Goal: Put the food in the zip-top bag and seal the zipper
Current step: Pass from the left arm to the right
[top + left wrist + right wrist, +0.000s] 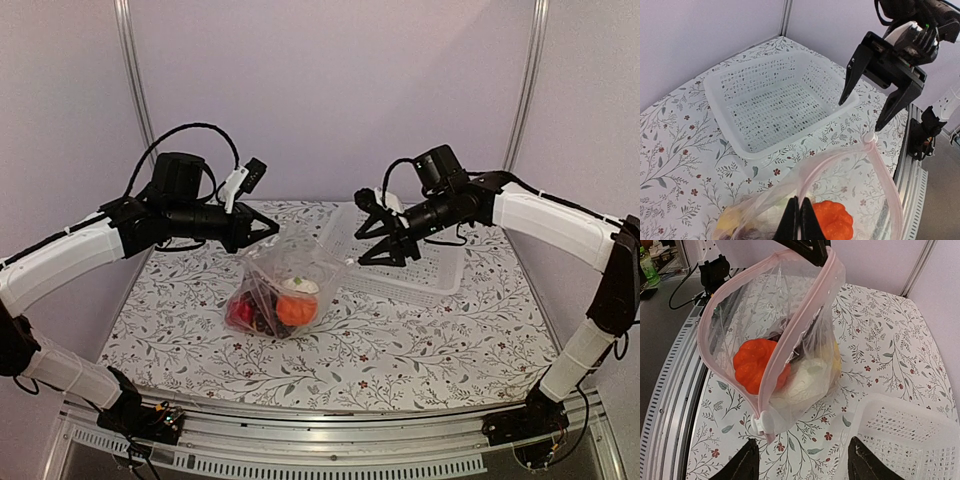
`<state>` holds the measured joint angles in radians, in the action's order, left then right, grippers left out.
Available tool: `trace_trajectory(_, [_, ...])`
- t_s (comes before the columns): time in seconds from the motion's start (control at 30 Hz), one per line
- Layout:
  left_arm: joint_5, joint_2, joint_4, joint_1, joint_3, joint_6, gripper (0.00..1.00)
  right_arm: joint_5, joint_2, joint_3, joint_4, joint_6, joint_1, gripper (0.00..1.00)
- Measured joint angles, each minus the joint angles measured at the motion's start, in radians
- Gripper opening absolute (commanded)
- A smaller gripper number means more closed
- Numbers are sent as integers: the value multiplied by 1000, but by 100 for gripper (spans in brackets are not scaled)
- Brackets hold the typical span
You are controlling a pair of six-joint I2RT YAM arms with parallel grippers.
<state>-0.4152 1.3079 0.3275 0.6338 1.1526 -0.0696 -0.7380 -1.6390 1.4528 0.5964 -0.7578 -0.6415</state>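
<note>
The clear zip-top bag (282, 275) hangs over the table's middle with its mouth open. Inside are an orange round fruit (296, 309), a white cauliflower (299, 286), a red piece (240, 311) and dark grapes (264, 322). My left gripper (268, 232) is shut on the bag's pinkish zipper (812, 167) and holds that end up. My right gripper (368, 240) is open and empty, just right of the bag. In the right wrist view the zipper (792, 335) ends at a white slider (762, 421), which sits just ahead of and between the open fingers (742, 465).
A white lattice basket (420, 265) stands behind and right of the bag, under my right arm; it fills the left wrist view's middle (775, 97). The flowered tablecloth (420, 340) covers the table. The aluminium rail (330, 440) runs along the near edge.
</note>
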Motion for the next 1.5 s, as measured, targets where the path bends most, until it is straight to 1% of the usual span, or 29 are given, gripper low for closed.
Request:
trace_trajectory(0.1, [0, 0, 0, 0, 0, 2, 0, 0, -20, 1, -9, 1, -7, 54])
trace_trajectory(0.17, [1, 0, 0, 0, 0, 3, 0, 1, -35, 1, -8, -3, -14, 57])
trace_trajectory(0.27, [4, 0, 0, 0, 0, 3, 0, 2, -55, 0, -5, -10, -33, 66])
trace_trajectory(0.3, [5, 0, 0, 0, 0, 3, 0, 1, -56, -2, -4, -15, -40, 67])
trace_trajectory(0.33, [6, 0, 1, 0, 0, 3, 0, 0, -56, -4, -5, -19, -44, 65])
trace_trajectory(0.4, [8, 0, 1, 0, 0, 3, 0, 0, -56, -9, -8, -27, -56, 60])
trace_trajectory(0.43, [9, 0, 1, 0, 0, 3, 0, 0, -56, -10, -8, -29, -60, 56])
trace_trajectory(0.57, [9, 0, 1, 0, -2, 2, 0, -2, -60, -8, -14, -14, -74, 30])
trace_trajectory(0.6, [10, 0, 1, -2, -2, 2, 0, -4, -66, -6, -17, -13, -77, 25])
trace_trajectory(0.67, [13, 0, 1, -2, -2, 2, 1, -5, -79, -2, -21, -7, -80, 20])
trace_trajectory(0.7, [14, 0, 0, -4, -2, 2, 1, -5, -86, 0, -22, 2, -80, 15])
trace_trajectory(0.77, [17, 0, 0, -4, -2, 2, 7, -3, -99, 1, -24, 16, -81, 9])
trace_trajectory(0.8, [20, 0, 0, -4, -3, 2, 15, -2, -102, 1, -24, 22, -81, 7])
trace_trajectory(0.87, [27, 0, 0, -4, -5, 0, 35, -1, -102, 1, -27, 33, -82, 5])
trace_trajectory(0.9, [35, 0, 0, -4, -5, 1, 43, -1, -102, 2, -28, 39, -82, 4])
trace_trajectory(0.93, [48, 0, 0, -4, -5, 1, 47, 0, -102, 3, -30, 45, -82, 4])
trace_trajectory(1.0, [97, 0, 1, -1, -5, 0, 53, 3, -102, 4, -30, 55, -84, 2])
trace_trajectory(1.1, [245, -18, -9, 28, -16, 10, 63, 4, -101, 9, -30, 71, -84, 0])
trace_trajectory(1.17, [330, -58, -22, 79, -35, 42, 67, 6, -97, 10, -28, 81, -84, 1])
trace_trajectory(1.2, [380, -92, -34, 124, -45, 59, 67, 8, -95, 12, -23, 86, -84, 1])
trace_trajectory(1.33, [479, -187, -49, 237, -28, 130, 66, 20, -90, 35, 9, 93, -84, 0])
trace_trajectory(1.5, [540, -174, -33, 331, 51, 180, 66, 29, -90, 96, 64, 111, -84, 0])
